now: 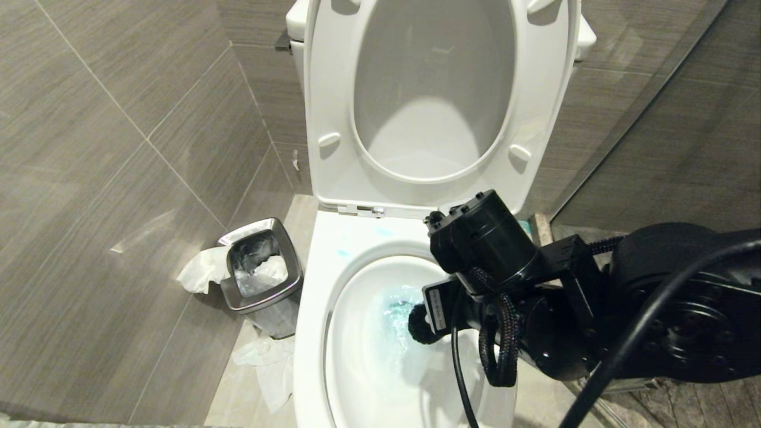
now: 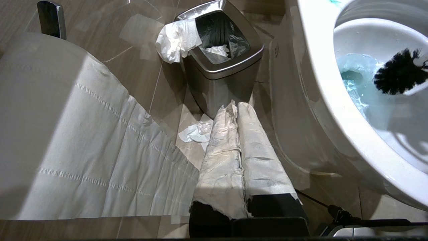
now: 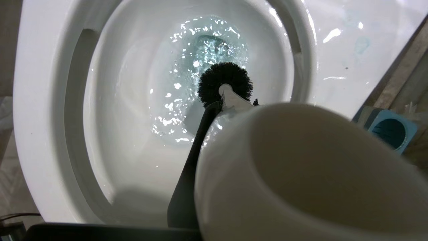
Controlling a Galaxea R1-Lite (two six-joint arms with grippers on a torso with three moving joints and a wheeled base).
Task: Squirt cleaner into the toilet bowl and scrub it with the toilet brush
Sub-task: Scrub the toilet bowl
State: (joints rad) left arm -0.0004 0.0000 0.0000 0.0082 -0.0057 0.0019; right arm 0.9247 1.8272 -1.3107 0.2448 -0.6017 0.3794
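Note:
The white toilet bowl (image 1: 309, 333) stands open in front of me, with its seat and lid raised. Cleaner tints the water (image 1: 395, 309) pale blue, and thin turquoise smears (image 1: 343, 252) mark the back rim. My right arm (image 1: 654, 309) reaches over the bowl from the right. My right gripper (image 3: 234, 107) is shut on the toilet brush handle, whose rounded end (image 3: 301, 174) fills the wrist view. One dark finger (image 3: 194, 160) shows beside it. The black bristle head (image 3: 224, 82) hangs inside the bowl by the water (image 3: 207, 47). My left gripper (image 2: 234, 107), its fingers paper-wrapped, stays shut and empty low beside the bowl (image 2: 321, 83).
A steel-rimmed waste bin (image 1: 261, 270) with tissue hanging out stands left of the toilet. Crumpled tissue (image 1: 267, 362) lies on the floor near it. A large toilet paper roll (image 2: 50, 117) hangs by my left gripper. The blue-grey brush holder (image 3: 388, 129) sits right of the bowl.

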